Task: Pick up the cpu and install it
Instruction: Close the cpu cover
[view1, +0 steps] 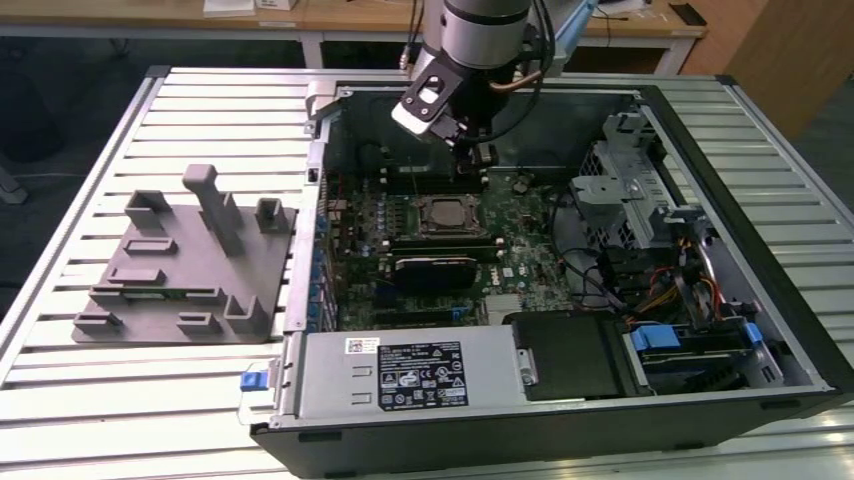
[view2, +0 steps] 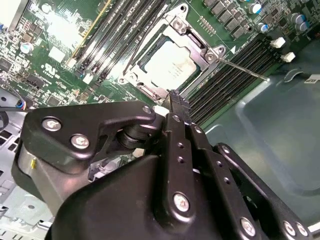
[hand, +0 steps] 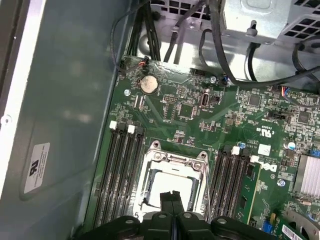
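Observation:
The cpu (view2: 169, 67) lies flat inside the metal-framed socket (view2: 196, 42) on the green motherboard, its silver top showing. It also appears in the exterior view as the cpu (view1: 443, 214) near the middle of the open computer case. My gripper (view1: 470, 168) hangs just above the board, a little to the far side of the socket. In both wrist views its two black fingers are pressed together with nothing between them: gripper (view2: 175, 98), gripper (hand: 172, 197). The tips are close over the socket's edge, over the cpu (hand: 161, 184).
Memory slots (hand: 122, 170) flank the socket on both sides. The case wall (view1: 534, 110) stands close behind the arm. A power supply (view1: 400, 375) and drive cage (view1: 641, 190) fill the case. A grey fixture block (view1: 187, 260) sits on the slatted table at the exterior view's left.

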